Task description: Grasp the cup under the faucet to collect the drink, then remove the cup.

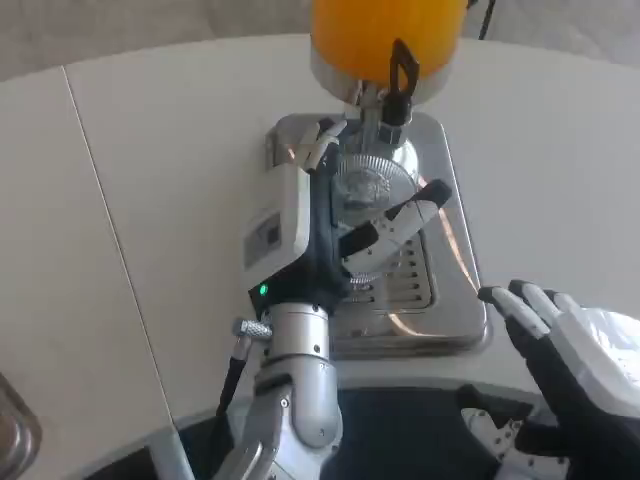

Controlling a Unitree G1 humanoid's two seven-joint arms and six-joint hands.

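Left hand [335,215] wrapped around the cup [368,195] under the faucet [385,100].
Left forearm reaches forward over the drip tray [450,300], thumb across the cup's near side. The orange drink tank [385,35] sits just beyond. Right hand [560,345] hovers beside the tray over the desk [150,200], fingers apart, holding nothing. The cup is clear and ribbed, standing upright on the tray.

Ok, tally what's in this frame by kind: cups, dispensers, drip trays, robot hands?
Clear cup: 1
Orange drink dispenser: 1
Metal drip tray: 1
Robot hands: 2, left robot hand around the cup, right robot hand
Total: 5
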